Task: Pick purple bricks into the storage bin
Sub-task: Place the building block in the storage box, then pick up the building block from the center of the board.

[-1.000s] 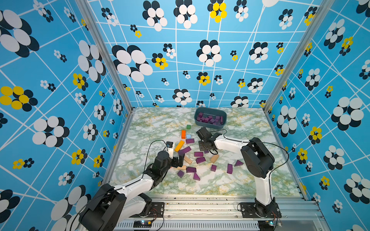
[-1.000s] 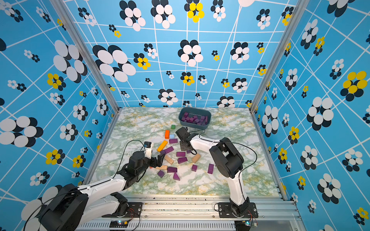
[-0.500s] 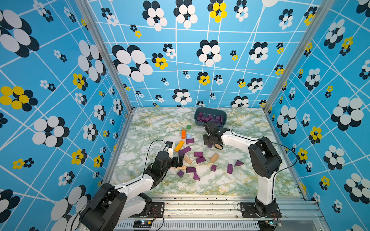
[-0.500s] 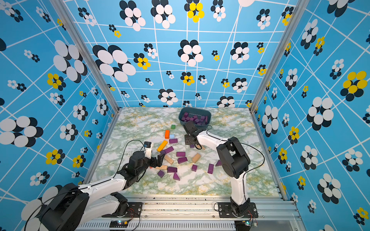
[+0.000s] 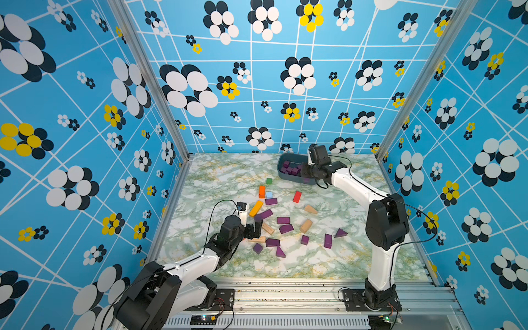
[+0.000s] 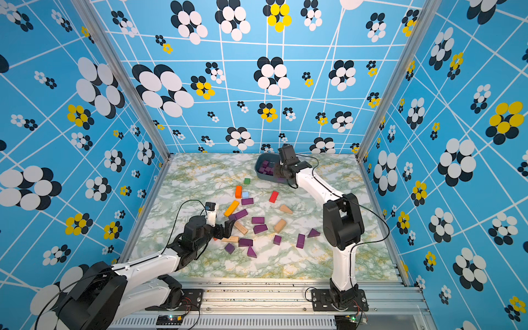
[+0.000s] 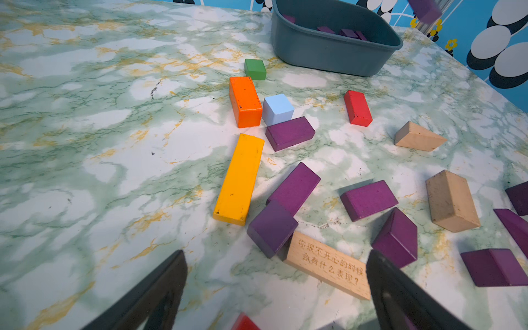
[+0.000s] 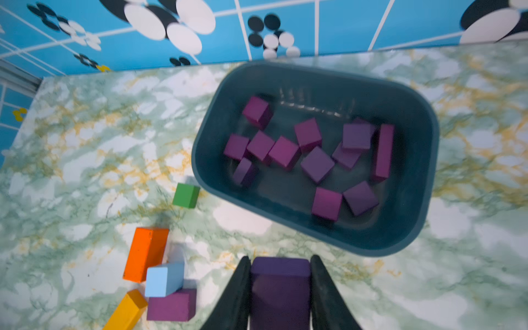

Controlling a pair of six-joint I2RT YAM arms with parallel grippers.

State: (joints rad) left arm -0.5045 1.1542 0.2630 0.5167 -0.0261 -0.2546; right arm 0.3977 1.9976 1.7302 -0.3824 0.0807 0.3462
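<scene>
1. Grips one dark purple wooden brick [image 8: 280, 285] in the right gripper [image 8: 280, 261], fingers clamped on its two long sides.
2. Hangs just short of the near wall of the dark blue-grey plastic storage bin [image 8: 423, 148], with the tub straight ahead of the fingertips.
3. Seems to carry the brick with its long axis along the fingers, pointing at the tub.
4. Probably needs only a short carry forward over the rim before letting go; risks a drop outside the wall if released here.
5. Spreads the left gripper [image 7: 275, 254] wide, fingers far apart and empty, low over the loose pile and well apart from the tub.
6. Faces a purple cube [image 7: 271, 228] just ahead between those fingers, touching a tan wooden plank with printed writing [image 7: 328, 265]; beyond it, touching the cube, a long purple bar [image 7: 294, 187] with its axis slanting away.
7. Puts the right arm nearer the tub, the left arm nearer the pile.
8. Counted in the tub: twelve purple bricks [image 8: 317, 164], perhaps one more beneath.
9. Counted on the green-veined marble-pattern table [image 5: 228, 177]: eleven loose purple pieces [image 5: 283, 220], four tan plain-wood blocks [image 5: 305, 225], one green cube [image 5: 269, 181], one orange bar [image 5: 261, 191], one light blue cube [image 5: 269, 195], one long yellow bar [image 5: 255, 208], two red pieces [image 5: 297, 197].
</scene>
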